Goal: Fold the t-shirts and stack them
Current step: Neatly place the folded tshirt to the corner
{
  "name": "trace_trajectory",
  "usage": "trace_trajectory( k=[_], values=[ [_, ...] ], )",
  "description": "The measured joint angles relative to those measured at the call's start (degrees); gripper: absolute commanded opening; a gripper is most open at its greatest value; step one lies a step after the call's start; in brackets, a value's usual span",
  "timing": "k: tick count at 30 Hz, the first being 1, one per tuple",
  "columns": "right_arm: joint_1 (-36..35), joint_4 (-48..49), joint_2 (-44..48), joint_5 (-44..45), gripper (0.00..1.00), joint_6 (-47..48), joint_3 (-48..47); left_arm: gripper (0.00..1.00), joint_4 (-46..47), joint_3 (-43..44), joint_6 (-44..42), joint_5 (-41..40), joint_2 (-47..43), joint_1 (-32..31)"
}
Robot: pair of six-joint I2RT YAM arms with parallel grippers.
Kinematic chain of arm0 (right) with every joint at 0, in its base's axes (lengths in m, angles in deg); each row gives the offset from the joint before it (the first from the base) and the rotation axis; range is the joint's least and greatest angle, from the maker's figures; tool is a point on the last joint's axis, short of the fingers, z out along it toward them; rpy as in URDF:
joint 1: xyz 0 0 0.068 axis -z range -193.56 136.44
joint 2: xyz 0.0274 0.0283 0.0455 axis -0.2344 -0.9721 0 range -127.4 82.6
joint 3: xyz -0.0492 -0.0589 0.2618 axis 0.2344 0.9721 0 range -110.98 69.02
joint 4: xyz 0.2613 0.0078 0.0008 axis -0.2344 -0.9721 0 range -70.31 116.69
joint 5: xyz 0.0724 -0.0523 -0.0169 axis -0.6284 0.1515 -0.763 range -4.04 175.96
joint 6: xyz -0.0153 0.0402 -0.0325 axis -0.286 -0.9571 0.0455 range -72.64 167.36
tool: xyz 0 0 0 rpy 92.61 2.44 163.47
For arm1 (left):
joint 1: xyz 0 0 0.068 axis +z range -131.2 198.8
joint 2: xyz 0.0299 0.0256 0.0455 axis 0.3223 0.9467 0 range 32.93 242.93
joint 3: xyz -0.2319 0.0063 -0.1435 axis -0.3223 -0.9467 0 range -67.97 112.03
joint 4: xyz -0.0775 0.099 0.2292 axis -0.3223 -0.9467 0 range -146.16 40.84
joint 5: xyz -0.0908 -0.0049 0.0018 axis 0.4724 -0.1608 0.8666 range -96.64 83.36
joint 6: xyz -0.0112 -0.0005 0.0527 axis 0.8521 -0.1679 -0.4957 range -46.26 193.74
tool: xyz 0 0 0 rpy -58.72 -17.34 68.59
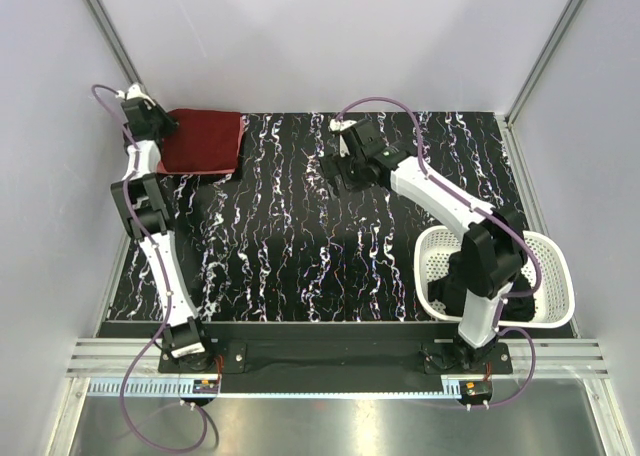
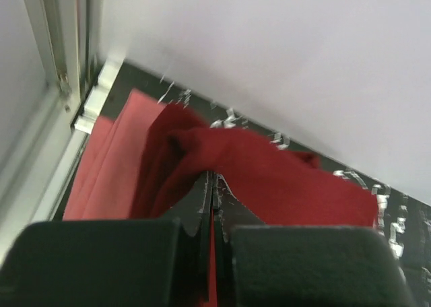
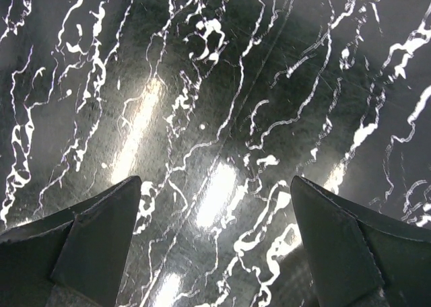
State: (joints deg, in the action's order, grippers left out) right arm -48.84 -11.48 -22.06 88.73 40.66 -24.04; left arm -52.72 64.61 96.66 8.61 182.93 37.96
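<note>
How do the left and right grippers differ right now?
The left gripper is shut, pinching the maroon t-shirt; the right gripper is open and holds nothing. The left gripper sits at the far left corner of the table; the right gripper hangs above the marbled surface near the far middle. Both have black fingers.

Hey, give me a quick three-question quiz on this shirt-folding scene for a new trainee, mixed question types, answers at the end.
1. True or false: the right gripper holds a shirt.
2. The maroon t-shirt lies partly over: A a towel; B the coral pink t-shirt; C a box.
3. Fill in: the white basket sits at the table's near ___ corner.
Key: 1 false; 2 B; 3 right.
</note>
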Motion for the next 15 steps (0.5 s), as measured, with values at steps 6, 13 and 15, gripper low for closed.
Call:
trace_trajectory(
  k=[6,13,15],
  values=[
    [0.26,0.28,-3.96,-0.85,1.00,-0.02,-3.65,0.00,4.46,2.99,5.99,0.57,7.06,0.61],
    [0.46,0.46,-7.56,-1.84,1.00,-0.90,-7.04,0.00,8.37,6.95,10.62,-0.09,9.97,1.66],
    [0.46,0.59,-8.04,-2.01,1.00,-1.31,-7.23,0.00,9.66,6.36,10.82,-0.04,9.84,1.97]
  ],
)
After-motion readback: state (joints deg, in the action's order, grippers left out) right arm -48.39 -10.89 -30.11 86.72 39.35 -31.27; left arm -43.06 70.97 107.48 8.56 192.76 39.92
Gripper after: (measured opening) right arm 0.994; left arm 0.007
